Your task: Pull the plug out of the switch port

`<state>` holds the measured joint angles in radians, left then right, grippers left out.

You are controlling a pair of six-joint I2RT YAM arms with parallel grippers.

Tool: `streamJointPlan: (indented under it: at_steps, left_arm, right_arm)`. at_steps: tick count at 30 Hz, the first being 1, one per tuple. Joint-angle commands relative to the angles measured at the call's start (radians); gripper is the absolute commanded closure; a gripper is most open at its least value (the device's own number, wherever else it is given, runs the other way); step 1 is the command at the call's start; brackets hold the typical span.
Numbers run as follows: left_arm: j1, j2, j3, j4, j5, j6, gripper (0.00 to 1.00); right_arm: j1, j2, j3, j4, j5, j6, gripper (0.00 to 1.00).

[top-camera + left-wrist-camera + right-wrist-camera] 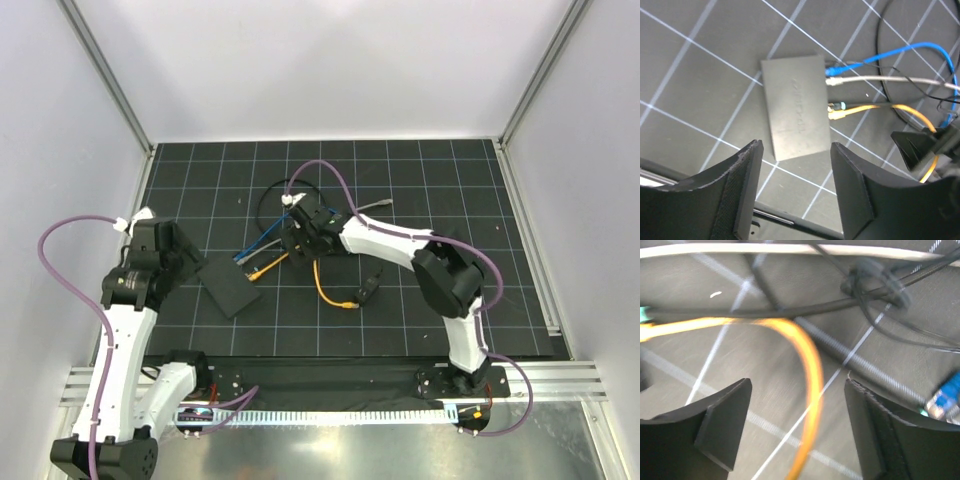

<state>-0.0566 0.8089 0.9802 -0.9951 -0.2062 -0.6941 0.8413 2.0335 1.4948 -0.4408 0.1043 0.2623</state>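
The switch (796, 112) lies mid-frame on the bench (450, 200), cables along its right edge. The left jaws hang wide and empty above it. The right jaws, also wide, straddle the orange cable (810, 370) without gripping it. This looks like the approach; next, steady the switch and close near the orange plug (836, 115).

Black gridded mat (430, 170), switch (229, 286) (lying flat), coloured cables (900, 105) across it

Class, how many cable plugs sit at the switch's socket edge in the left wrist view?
4: the blue plug uppermost, the grey-white plug just below it, then the black cable's teal plug, the orange plug lowest. Another may be hidden.
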Motion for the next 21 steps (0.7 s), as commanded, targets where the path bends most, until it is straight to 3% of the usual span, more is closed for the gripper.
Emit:
streamJointPlan:
  at_steps: [1,5,10,15,21]
  left_arm:
    - [0.001,0.036,-0.011,0.056,0.111,0.021,0.40]
    - [0.001,0.076,-0.029,0.078,0.188,0.008,0.41]
    - [0.001,0.076,-0.061,0.119,0.244,-0.015,0.41]
    - [0.001,0.108,-0.081,0.141,0.284,-0.027,0.41]
    - [0.001,0.150,-0.086,0.154,0.300,-0.016,0.41]
  right_arm:
    - [0.013,-0.171,0.027,-0.071,-0.020,-0.011,0.13]
    - [0.015,-0.260,0.027,-0.130,-0.078,-0.014,0.01]
    - [0.013,-0.351,-0.016,-0.183,-0.121,-0.012,0.00]
    - [0.012,-0.418,-0.047,-0.288,0.058,-0.046,0.00]
    - [0.013,-0.513,-0.123,-0.325,0.052,-0.045,0.00]
